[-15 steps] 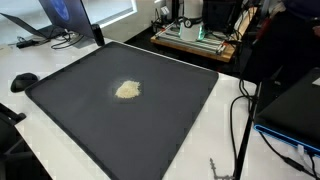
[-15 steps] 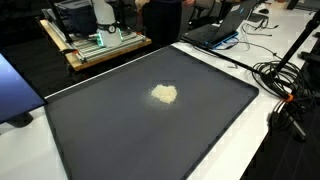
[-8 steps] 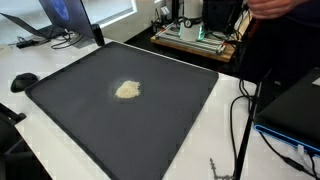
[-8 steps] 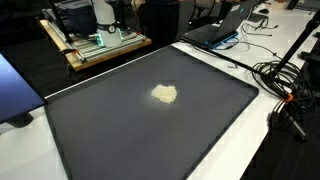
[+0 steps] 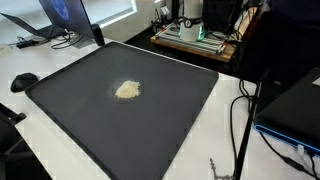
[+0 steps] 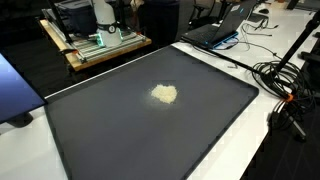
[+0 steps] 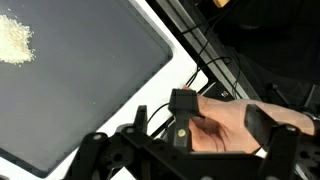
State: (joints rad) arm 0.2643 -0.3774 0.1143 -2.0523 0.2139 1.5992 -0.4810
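- My gripper (image 7: pixel 220 115) stood with its jaws wide apart, clamped on nothing.
- The pale heap (image 5: pixel 127 90) looked small, cream-coloured and crumbly, with a ragged edge.
- It lay near the middle of the black mat (image 5: pixel 175 125), at ten o'clock from my fingers in the wrist view, well apart.

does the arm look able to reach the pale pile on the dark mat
Probably yes: the pale pile lies alone on the dark mat, with nothing over or beside it, and the gripper hangs off to one side, jaws apart.
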